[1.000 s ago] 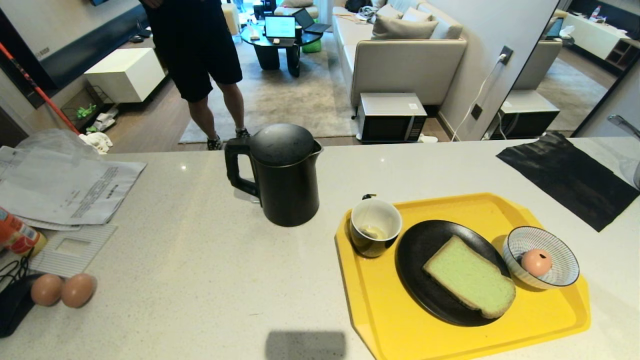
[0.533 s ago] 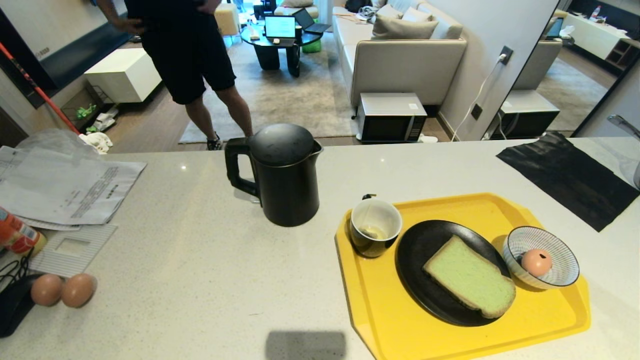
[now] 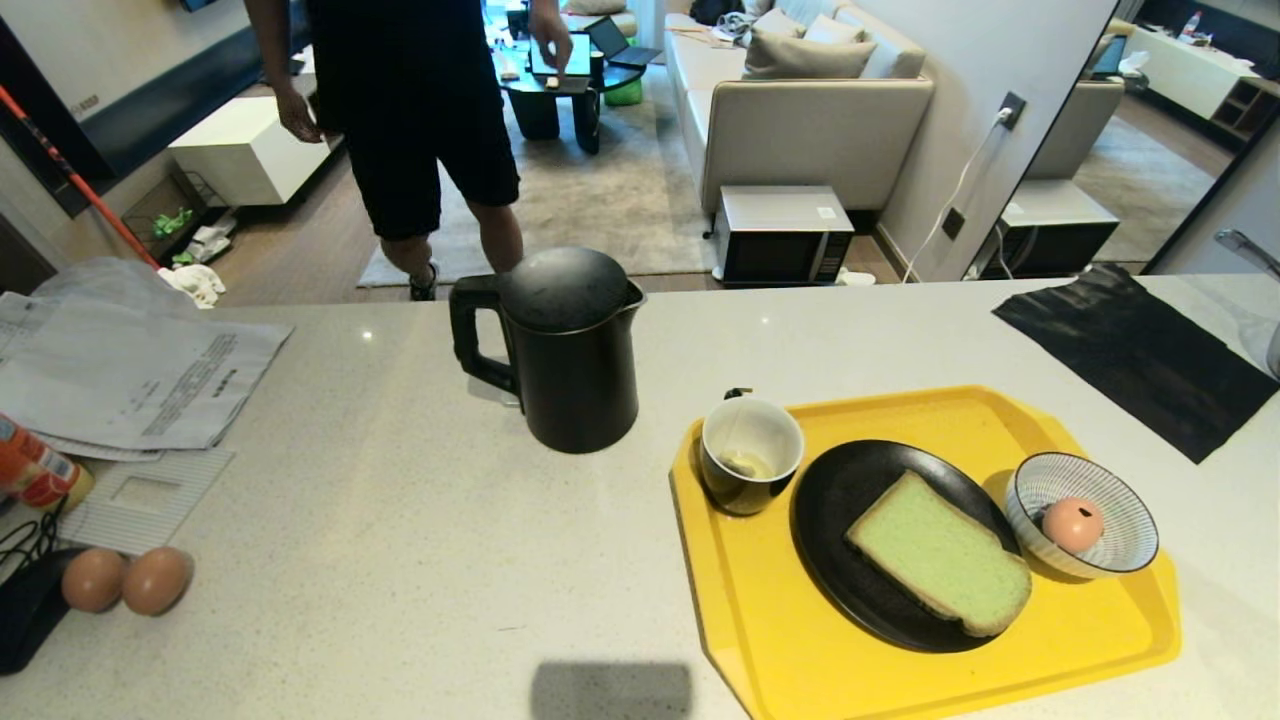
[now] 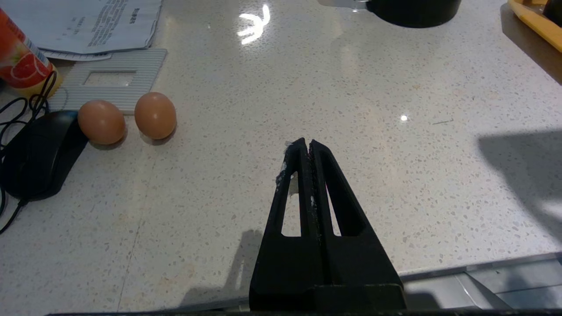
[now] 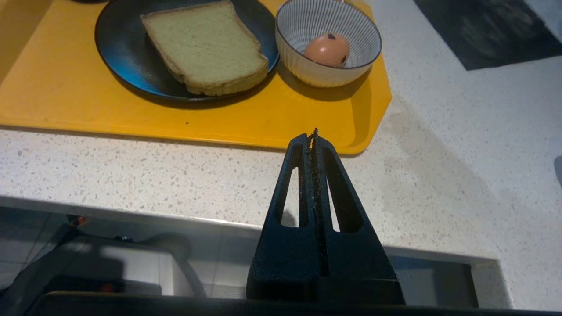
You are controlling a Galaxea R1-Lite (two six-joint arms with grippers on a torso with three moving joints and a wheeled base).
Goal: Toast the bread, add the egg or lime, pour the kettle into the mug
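The green-crumbed bread (image 3: 940,553) (image 5: 204,46) lies on a black plate (image 3: 850,490) on the yellow tray (image 3: 790,640). The pinkish egg (image 3: 1073,524) (image 5: 327,49) sits in a striped bowl (image 3: 1125,520) at the tray's right. The black mug (image 3: 750,455), white inside, stands at the tray's left corner. The tall black kettle (image 3: 570,350) stands on the counter left of the tray. No lime is in view. My left gripper (image 4: 306,142) is shut and empty over bare counter near its front edge. My right gripper (image 5: 312,136) is shut and empty just short of the tray's near edge.
Two brown eggs (image 3: 125,578) (image 4: 127,117), a computer mouse (image 4: 39,153), papers (image 3: 130,370) and an orange can (image 3: 30,470) crowd the counter's left. A black cloth (image 3: 1140,355) lies at the far right. A person (image 3: 420,130) stands beyond the counter.
The person behind the counter has shifted to the right and reaches towards the low table. Nothing on the counter has moved.
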